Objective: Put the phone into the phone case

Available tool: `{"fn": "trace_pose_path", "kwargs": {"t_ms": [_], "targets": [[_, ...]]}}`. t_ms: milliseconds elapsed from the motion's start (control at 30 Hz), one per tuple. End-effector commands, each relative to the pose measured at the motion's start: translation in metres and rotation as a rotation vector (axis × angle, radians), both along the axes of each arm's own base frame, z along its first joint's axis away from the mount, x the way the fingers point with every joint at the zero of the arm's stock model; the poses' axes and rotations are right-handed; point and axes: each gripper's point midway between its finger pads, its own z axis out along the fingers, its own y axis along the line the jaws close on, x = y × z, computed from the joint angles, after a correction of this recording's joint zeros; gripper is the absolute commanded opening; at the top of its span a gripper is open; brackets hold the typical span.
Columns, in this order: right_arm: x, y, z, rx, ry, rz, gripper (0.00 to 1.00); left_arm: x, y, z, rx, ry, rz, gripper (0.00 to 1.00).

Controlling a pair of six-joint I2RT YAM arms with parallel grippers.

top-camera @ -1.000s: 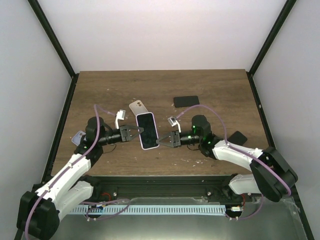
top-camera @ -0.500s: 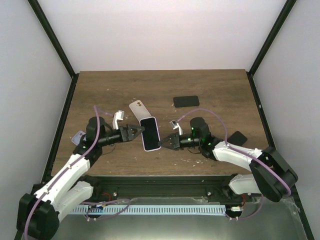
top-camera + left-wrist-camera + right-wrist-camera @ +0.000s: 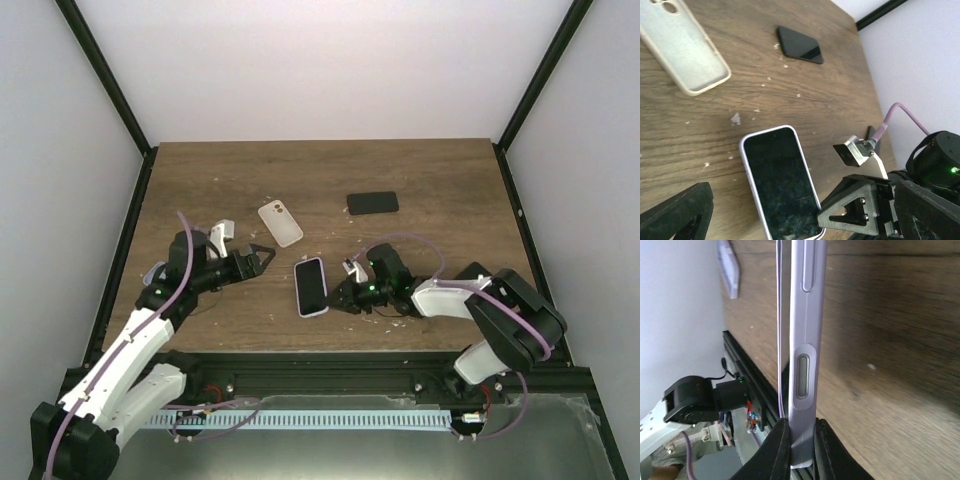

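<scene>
The phone [image 3: 311, 286], dark screen up in a lilac phone case, lies flat low over the wooden table [image 3: 430, 180] near its front middle. My right gripper [image 3: 337, 298] is shut on the phone's near right corner. In the right wrist view both fingers [image 3: 779, 450] pinch the lilac edge [image 3: 805, 340]. The left wrist view shows the phone [image 3: 780, 180] with the right fingers [image 3: 852, 212] on its corner. My left gripper [image 3: 262, 258] stands open and empty, a short way left of the phone.
An empty beige case [image 3: 280, 222] lies behind the phone, also seen as the beige case [image 3: 685, 50] in the left wrist view. A black phone [image 3: 372, 203] lies farther back right. A dark object [image 3: 476, 272] sits beside the right arm.
The left gripper opened, let go of the phone's left edge and drew back to the left. The right gripper carried the phone down and toward the table's front edge.
</scene>
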Motion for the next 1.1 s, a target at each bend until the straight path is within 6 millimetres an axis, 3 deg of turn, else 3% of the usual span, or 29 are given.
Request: {"fn": "trace_pose_path", "kwargs": {"t_ms": [0,200,333,633,833,1000,1067], "targets": [[0.007,0.0,-0.003,-0.01,0.004,-0.035,0.01,-0.001,0.012,-0.012,0.06,0.032,0.042,1.0],[0.006,-0.005,-0.02,-0.048,0.071,-0.086,0.03,-0.003,0.015,-0.018,0.046,0.039,0.055,1.0],[0.011,-0.007,-0.024,-0.083,0.079,-0.114,0.09,-0.003,0.016,-0.016,0.042,0.037,0.054,1.0],[0.023,-0.02,-0.01,-0.169,0.026,-0.196,0.38,-0.004,0.017,-0.018,0.043,0.045,0.051,1.0],[0.035,-0.041,0.008,-0.274,-0.016,-0.306,0.67,-0.005,0.016,-0.014,0.035,0.033,0.038,1.0],[0.046,-0.079,0.018,-0.439,-0.032,-0.451,0.99,-0.005,0.016,-0.007,0.043,0.008,0.028,1.0],[0.05,-0.097,0.019,-0.528,-0.018,-0.507,1.0,-0.005,0.016,-0.003,0.049,0.0,0.023,0.99]]}}
